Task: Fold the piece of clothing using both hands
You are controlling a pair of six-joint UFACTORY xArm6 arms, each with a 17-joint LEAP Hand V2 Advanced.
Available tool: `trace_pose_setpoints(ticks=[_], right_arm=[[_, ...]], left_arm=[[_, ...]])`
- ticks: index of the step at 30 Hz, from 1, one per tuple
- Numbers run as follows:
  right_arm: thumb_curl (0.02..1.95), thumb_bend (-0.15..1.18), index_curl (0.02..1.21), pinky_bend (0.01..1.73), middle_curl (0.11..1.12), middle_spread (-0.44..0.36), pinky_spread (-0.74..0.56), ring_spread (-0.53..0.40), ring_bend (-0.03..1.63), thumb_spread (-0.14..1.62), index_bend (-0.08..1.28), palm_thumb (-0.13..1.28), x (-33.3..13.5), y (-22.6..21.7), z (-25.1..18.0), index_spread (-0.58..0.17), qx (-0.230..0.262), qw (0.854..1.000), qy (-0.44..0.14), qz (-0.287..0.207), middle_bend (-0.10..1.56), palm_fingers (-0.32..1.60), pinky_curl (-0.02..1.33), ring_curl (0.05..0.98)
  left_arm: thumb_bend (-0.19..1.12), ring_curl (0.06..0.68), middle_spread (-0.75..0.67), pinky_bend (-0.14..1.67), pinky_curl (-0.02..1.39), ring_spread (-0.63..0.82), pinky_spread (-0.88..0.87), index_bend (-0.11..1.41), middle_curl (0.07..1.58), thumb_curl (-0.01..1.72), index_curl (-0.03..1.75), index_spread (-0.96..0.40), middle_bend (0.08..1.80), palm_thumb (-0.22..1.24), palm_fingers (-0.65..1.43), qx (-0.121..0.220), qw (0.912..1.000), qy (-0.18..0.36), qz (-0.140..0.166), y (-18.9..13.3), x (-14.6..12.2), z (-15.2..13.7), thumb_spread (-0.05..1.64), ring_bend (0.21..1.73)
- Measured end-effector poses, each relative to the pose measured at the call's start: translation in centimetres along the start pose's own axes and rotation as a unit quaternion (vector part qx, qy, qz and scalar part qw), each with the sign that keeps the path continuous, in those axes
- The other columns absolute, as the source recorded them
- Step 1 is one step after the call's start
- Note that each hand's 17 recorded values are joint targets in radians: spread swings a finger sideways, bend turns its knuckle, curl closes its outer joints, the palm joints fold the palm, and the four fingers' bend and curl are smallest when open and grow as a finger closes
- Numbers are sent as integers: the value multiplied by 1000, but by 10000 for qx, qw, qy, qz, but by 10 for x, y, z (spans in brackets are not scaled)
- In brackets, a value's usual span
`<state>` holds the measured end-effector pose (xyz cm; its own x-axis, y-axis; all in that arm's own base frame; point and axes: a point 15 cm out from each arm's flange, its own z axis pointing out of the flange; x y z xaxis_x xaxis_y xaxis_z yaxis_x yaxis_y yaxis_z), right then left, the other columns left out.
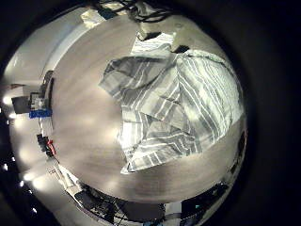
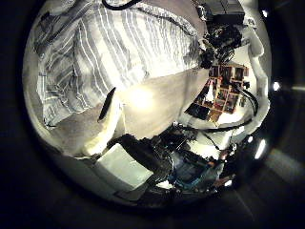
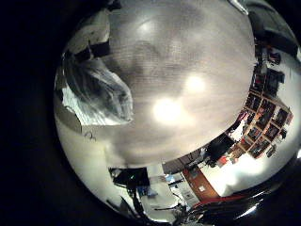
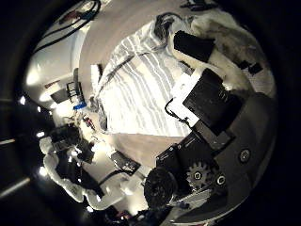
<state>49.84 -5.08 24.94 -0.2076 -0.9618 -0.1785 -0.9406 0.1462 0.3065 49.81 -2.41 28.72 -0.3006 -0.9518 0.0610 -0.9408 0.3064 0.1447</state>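
My right hand's fingers (image 4: 202, 56) reach out fairly straight over the striped garment (image 1: 174, 99), curled round nothing; whether my left hand's fingers are open or closed I cannot tell.

The garment is soft, grey-and-white striped cloth, lying crumpled in an uneven heap with ridged folds and one pointed corner flopped out on the table (image 3: 179, 56). The table top is smooth, pale and bare around the cloth, glossy enough to throw back lamp glare. Shelves (image 3: 256, 122) packed with boxes stand off beyond its edge. My right hand (image 4: 212, 104), blocky black and white parts with a gear showing, hangs close above the cloth; my left palm looks down on the whole heap.
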Motion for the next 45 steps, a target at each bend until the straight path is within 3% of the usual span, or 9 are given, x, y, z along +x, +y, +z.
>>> trace_pose_setpoints(ticks=[3, 6, 11, 13, 16, 23, 32, 37, 45], right_arm=[[623, 25, 827, 1377, 726, -155, -248, -202, 1443, 1089, 1009, 1030, 20, 7, -1, -329, 17, 9999, -70, 133, 1331, 1161, 592, 582], [597, -64, 827, 1363, 711, -161, -273, -206, 1434, 1113, 941, 843, 37, 4, -2, -333, 161, 9994, -216, 228, 1299, 1090, 588, 578], [518, -49, 737, 1358, 635, -167, -361, -219, 1369, 1152, 437, 660, 51, 5, 3, -327, 153, 9978, -592, 258, 987, 150, 610, 585], [492, -48, 649, 1196, 584, -140, -245, -188, 1237, 1155, 394, 602, 52, 4, 5, -326, 144, 9979, -595, 213, 895, -42, 546, 520], [459, -44, 555, 1060, 506, -80, -64, -118, 1066, 1149, 341, 538, 50, 1, 6, -305, 167, 9980, -584, 185, 728, -111, 453, 429], [405, -35, 467, 847, 393, 90, 236, 98, 786, 1123, 226, 438, 25, -19, 31, -225, 89, 9989, -449, 55, 471, -88, 339, 311], [374, -26, 384, 723, 358, 196, 321, 179, 730, 1100, 152, 409, -7, -38, 64, -143, 18, 9998, -61, 164, 405, 75, 274, 272], [368, -25, 337, 776, 361, 194, 330, 156, 798, 1095, 128, 408, -16, -41, 74, -117, -50, 9998, 83, 171, 420, 188, 273, 281], [383, -2, 267, 978, 402, 70, 181, -62, 1024, 1082, 116, 514, -19, -32, 75, -100, -281, 9995, 24, 164, 526, 377, 308, 342]], left_arm=[[-20, 218, 281, 296, 332, 467, 529, 172, 332, 358, 350, 55, 187, 554, 105, -20, 10000, 12, 31, 1, 1, 0, 1131, 578], [-19, 218, 281, 296, 331, 467, 529, 174, 331, 359, 351, 55, 186, 557, 107, -22, 10000, 10, 39, 0, 3, 0, 1133, 577], [-19, 218, 281, 296, 329, 468, 529, 174, 330, 360, 354, 56, 186, 558, 107, -18, 10000, 0, 55, 1, 3, -1, 1134, 576], [-19, 218, 281, 296, 329, 468, 529, 175, 330, 360, 354, 56, 185, 558, 108, -23, 10000, 19, 55, 3, 4, -1, 1134, 575], [-19, 218, 286, 295, 328, 468, 528, 175, 329, 360, 355, 56, 185, 558, 109, -41, 10000, 25, 56, 5, 4, -1, 1134, 574], [-19, 219, 289, 293, 328, 468, 529, 173, 328, 360, 356, 56, 186, 558, 107, -23, 10000, 36, 61, 5, 5, -2, 1134, 575], [-19, 218, 289, 293, 329, 463, 530, 173, 329, 358, 357, 56, 187, 562, 107, -72, 9999, 21, 100, 11, 3, 1, 1135, 570], [-19, 218, 289, 293, 329, 462, 530, 169, 329, 356, 354, 55, 187, 562, 106, -54, 10000, 25, 77, 12, -2, -1, 1135, 571], [-19, 218, 290, 294, 330, 462, 530, 171, 330, 355, 351, 55, 187, 562, 106, -46, 10000, 28, 55, 11, -5, 0, 1135, 571]])
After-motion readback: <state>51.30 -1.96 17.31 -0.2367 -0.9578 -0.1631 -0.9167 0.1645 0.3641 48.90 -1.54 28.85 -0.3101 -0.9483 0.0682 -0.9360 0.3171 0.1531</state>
